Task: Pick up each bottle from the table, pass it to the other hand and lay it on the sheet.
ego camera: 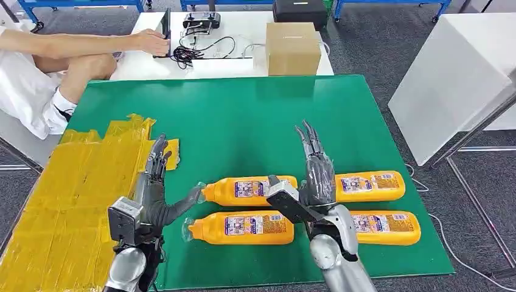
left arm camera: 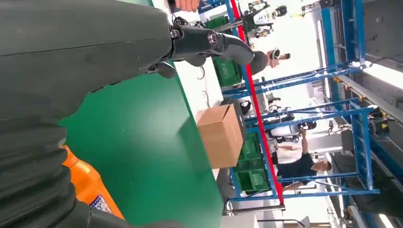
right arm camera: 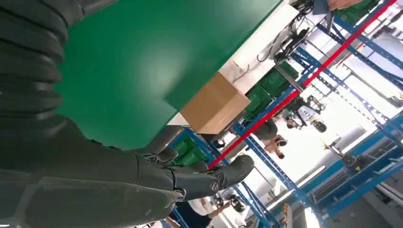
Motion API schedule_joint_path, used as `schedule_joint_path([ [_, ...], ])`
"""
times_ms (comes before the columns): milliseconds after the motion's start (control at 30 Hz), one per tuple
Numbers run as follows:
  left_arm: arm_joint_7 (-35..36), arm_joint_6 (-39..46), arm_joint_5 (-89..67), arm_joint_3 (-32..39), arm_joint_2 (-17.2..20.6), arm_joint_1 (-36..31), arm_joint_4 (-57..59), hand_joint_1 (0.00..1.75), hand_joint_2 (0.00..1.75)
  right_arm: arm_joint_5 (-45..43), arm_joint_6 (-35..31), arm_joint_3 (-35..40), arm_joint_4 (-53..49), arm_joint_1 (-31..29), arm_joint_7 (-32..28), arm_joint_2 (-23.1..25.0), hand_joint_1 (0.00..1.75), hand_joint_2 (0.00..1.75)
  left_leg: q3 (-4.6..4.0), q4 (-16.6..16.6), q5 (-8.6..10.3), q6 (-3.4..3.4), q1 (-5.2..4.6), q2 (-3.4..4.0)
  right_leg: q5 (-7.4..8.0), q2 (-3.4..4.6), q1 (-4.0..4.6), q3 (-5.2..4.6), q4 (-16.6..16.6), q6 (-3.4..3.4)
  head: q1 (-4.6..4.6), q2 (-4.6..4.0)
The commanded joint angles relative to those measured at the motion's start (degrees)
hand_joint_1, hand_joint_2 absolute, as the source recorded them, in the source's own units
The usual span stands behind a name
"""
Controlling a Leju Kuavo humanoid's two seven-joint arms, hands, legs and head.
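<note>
Along the green worktop's [ego camera: 243,121] near edge you see four orange bottles [ego camera: 243,227] lying; none on the yellow sheet [ego camera: 67,201] at its left. Left hand [ego camera: 155,182] and right hand [ego camera: 313,170] hover spread, empty. All transfers remain.

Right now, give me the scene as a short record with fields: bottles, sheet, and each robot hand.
bottles: four orange bottles lying in two rows on the green table
sheet: yellow sheet at the table's left, no bottle on it
left robot hand: open, beside the upper-left bottle's cap
right robot hand: open, above the bottles
beyond: cardboard box
</note>
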Motion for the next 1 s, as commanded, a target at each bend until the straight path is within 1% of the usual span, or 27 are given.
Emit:
schedule_joint_path([
  [33,0.53,-0.74,-0.47,1.18,-0.32,-1.69,3.51,0.00,1.75,3.50,-1.60,0.84,3.83,-3.00,1.53,-1.92,0.00,1.75,0.11,-0.04,-0.02,-0.02,0.00,0.04,-0.01,0.02,0.00,0.11,-0.05,0.01,0.00,0.00],
  [67,0.65,-0.86,-0.58,1.27,-0.42,-1.76,3.55,0.00,1.75,5.66,-2.07,1.13,4.22,-3.29,2.68,-2.13,0.00,1.75,0.17,-0.06,-0.04,-0.04,0.01,0.07,-0.02,0.03,0.01,0.17,-0.09,0.01,0.00,0.00],
  [100,0.89,-1.06,-0.72,1.29,-0.53,-1.89,3.59,0.00,1.75,9.83,-1.20,2.17,5.48,-4.11,4.95,-3.17,0.00,1.75,0.23,-0.08,-0.05,-0.05,0.01,0.09,-0.02,0.05,0.02,0.23,-0.12,0.01,-0.02,0.00],
  [133,1.01,-1.15,-0.78,1.35,-0.57,-1.97,3.59,0.00,1.75,11.43,0.22,2.87,6.29,-4.63,6.02,-3.72,0.00,1.75,0.26,-0.08,-0.06,-0.05,0.02,0.13,-0.01,0.08,0.02,0.26,-0.14,0.02,0.00,0.00],
  [167,1.34,-1.46,-0.82,1.56,-0.63,-2.24,3.70,0.00,1.75,13.40,3.43,4.49,9.04,-6.13,6.97,-4.89,0.00,1.75,0.19,-0.06,-0.04,-0.04,0.03,0.13,0.01,0.09,0.03,0.18,-0.11,0.02,-0.02,0.00],
  [300,1.66,-2.17,-0.66,2.13,-0.75,-3.25,5.09,0.00,1.75,12.60,8.48,8.05,16.36,-8.84,4.29,-5.55,0.00,1.75,0.17,-0.08,-0.01,-0.03,0.01,0.15,0.04,0.10,0.01,0.16,-0.11,0.01,-0.02,0.00],
  [333,1.99,-3.17,-0.33,2.03,-0.81,-3.94,6.32,0.00,1.75,12.53,13.92,10.79,20.56,-10.66,3.84,-6.08,0.00,1.75,0.23,-0.10,-0.01,-0.04,0.02,0.19,0.05,0.13,0.02,0.20,-0.14,0.01,0.00,0.00],
  [367,1.97,-3.18,-0.30,2.00,-1.09,-4.53,7.30,0.00,1.75,12.16,12.86,11.22,24.19,-11.69,3.22,-5.33,0.00,1.75,0.17,-0.08,0.01,-0.03,0.01,0.09,0.03,0.05,0.01,0.16,-0.10,0.01,0.00,0.00],
  [400,1.96,-3.24,-0.31,1.85,-1.20,-4.98,8.07,0.00,1.75,11.98,11.12,11.89,28.26,-13.00,2.65,-4.60,0.00,1.75,0.25,-0.14,0.03,-0.04,0.02,0.15,0.07,0.11,0.02,0.24,-0.18,0.01,0.00,0.00],
  [433,1.96,-3.27,-0.31,1.73,-1.27,-5.16,8.33,0.00,1.75,12.07,11.03,12.26,29.68,-13.44,2.55,-4.31,0.00,1.75,0.24,-0.12,0.02,-0.02,0.03,0.15,0.06,0.13,0.03,0.22,-0.15,0.00,0.00,0.00],
  [467,1.95,-3.29,-0.32,1.67,-1.28,-5.26,8.46,0.00,1.75,12.00,11.01,12.34,30.43,-13.69,2.52,-4.15,0.00,1.75,0.31,-0.17,0.02,-0.04,0.02,0.22,0.07,0.18,0.02,0.28,-0.20,0.00,-0.02,0.00],
  [567,1.95,-3.20,-0.31,1.60,-1.35,-5.45,8.67,0.00,1.75,12.03,11.07,12.57,31.83,-14.21,2.62,-3.82,0.00,1.75,0.18,-0.08,0.03,-0.02,-0.01,0.00,0.00,-0.02,-0.01,0.20,-0.09,0.01,0.00,0.00],
  [733,2.08,-3.35,-0.18,1.64,-1.17,-5.57,9.27,0.00,1.75,11.98,11.19,13.30,33.63,-14.75,2.42,-3.21,0.00,1.75,0.25,-0.09,-0.01,-0.04,0.01,0.14,0.00,0.09,0.01,0.24,-0.10,0.01,0.00,0.00],
  [800,2.08,-3.35,-0.18,1.64,-1.17,-5.57,9.27,0.00,1.75,11.98,11.19,13.30,33.63,-14.75,2.42,-3.21,0.00,1.75,0.11,-0.05,0.03,-0.02,0.00,-0.01,0.00,-0.04,0.00,0.13,-0.06,0.00,0.00,0.00],
  [933,2.29,-3.68,0.26,1.73,-1.05,-6.20,10.56,0.00,1.75,9.52,12.72,14.61,36.09,-15.58,0.25,-3.13,0.00,1.75,0.13,-0.05,0.02,-0.03,0.01,0.05,0.01,0.02,0.01,0.13,-0.05,0.00,0.00,0.00],
  [1000,2.30,-3.72,0.34,1.75,-1.04,-6.40,10.95,0.00,1.75,9.36,12.96,14.90,36.85,-15.80,0.12,-3.17,0.00,1.75,0.12,-0.05,0.03,-0.02,0.00,0.04,0.01,0.01,0.01,0.13,-0.06,0.00,0.00,0.00],
])
